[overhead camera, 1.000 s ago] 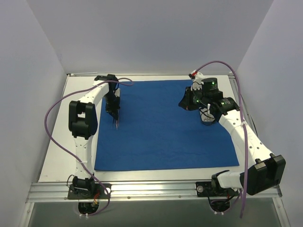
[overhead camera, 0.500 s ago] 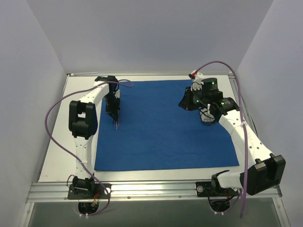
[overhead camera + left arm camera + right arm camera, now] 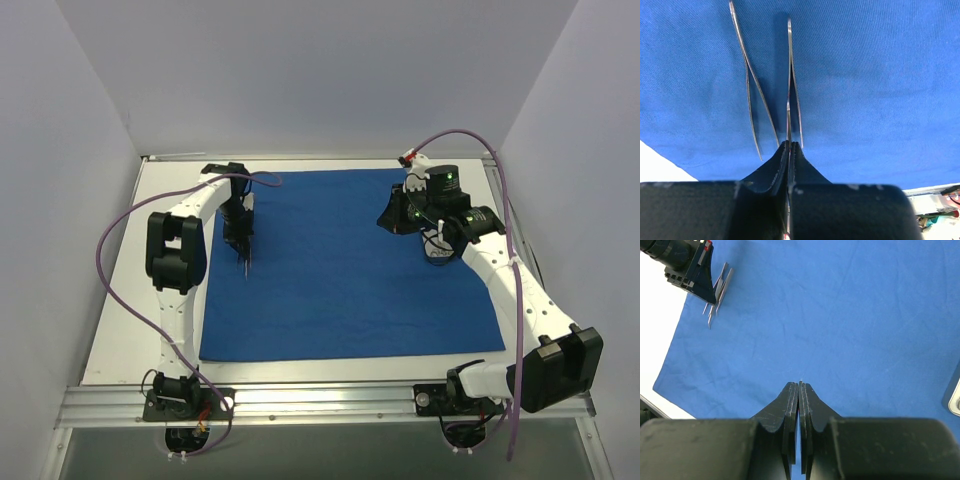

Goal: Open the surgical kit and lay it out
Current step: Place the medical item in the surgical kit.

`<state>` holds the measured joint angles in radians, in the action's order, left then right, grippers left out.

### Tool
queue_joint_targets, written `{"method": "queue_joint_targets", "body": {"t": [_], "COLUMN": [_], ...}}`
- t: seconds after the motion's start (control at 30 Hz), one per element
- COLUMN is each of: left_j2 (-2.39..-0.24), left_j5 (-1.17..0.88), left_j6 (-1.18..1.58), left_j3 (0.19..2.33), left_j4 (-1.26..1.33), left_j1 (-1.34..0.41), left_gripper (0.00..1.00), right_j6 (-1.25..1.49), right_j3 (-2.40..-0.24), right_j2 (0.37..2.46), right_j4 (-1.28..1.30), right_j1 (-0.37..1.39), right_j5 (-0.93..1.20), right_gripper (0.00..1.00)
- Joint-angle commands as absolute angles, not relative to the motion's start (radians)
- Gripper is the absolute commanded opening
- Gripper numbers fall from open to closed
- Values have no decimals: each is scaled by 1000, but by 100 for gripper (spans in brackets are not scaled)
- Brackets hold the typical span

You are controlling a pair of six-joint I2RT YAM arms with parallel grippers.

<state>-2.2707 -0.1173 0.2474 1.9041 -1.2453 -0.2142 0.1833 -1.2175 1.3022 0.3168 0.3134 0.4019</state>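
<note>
Blue cloth wrap [image 3: 350, 280] is open, flat on the white table [image 3: 130, 330]. Left gripper [image 3: 790, 145] is at the cloth's far-left area, jaws clamped on one silver tweezers [image 3: 790, 85], tip pointing away over the cloth. The second tweezers [image 3: 747, 65] lies on the cloth just beside it. Right gripper [image 3: 799, 385] hangs over the far-right part, fingers together, holding nothing.

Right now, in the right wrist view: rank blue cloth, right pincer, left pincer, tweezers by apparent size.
1. blue cloth
2. right pincer, looks big only because it sits right at the lens
3. left pincer
4. tweezers, thin slivers at the left pincer's tips
</note>
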Motion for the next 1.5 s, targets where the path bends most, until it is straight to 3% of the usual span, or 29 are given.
{"method": "queue_joint_targets", "body": {"t": [0.0, 1.47], "left_j2": [-2263, -2253], "left_j5": [-127, -144], "left_j6": [238, 236], "left_j3": [1904, 1896], "left_j4": [-1232, -1224], "left_j1": [-215, -218], "left_gripper": [2, 19], "right_j6": [184, 190], "right_j3": [-1215, -1215], "right_j2": [1293, 1299], "right_j4": [293, 291], "right_j1": [307, 308], "right_j5": [417, 433], "right_gripper": [0, 0]}}
